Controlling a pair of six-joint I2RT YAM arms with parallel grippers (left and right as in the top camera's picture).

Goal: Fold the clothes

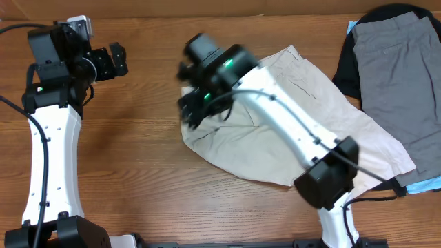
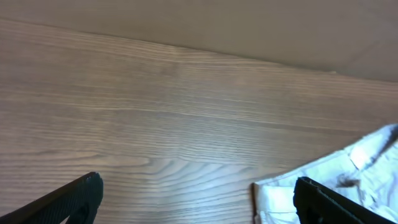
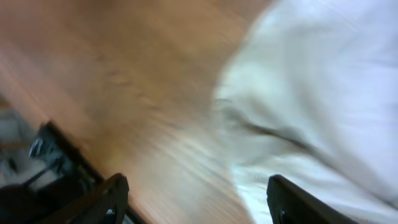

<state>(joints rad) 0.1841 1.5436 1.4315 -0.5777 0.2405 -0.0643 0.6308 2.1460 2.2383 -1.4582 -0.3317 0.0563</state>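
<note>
The cream-beige shorts lie rumpled in the middle of the wooden table. They also show in the left wrist view and, blurred, in the right wrist view. My right gripper is open and empty over the shorts' left edge; in its own view the jaws straddle the cloth's edge and bare wood. My left gripper is open and empty at the far left, apart from the shorts; its jaws hang over bare wood. Grey shorts lie on a black garment at the far right.
A light blue item peeks out under the pile at the right edge. The left arm's white base link stands along the left side. The right arm reaches across the cream shorts. A brown wall backs the table.
</note>
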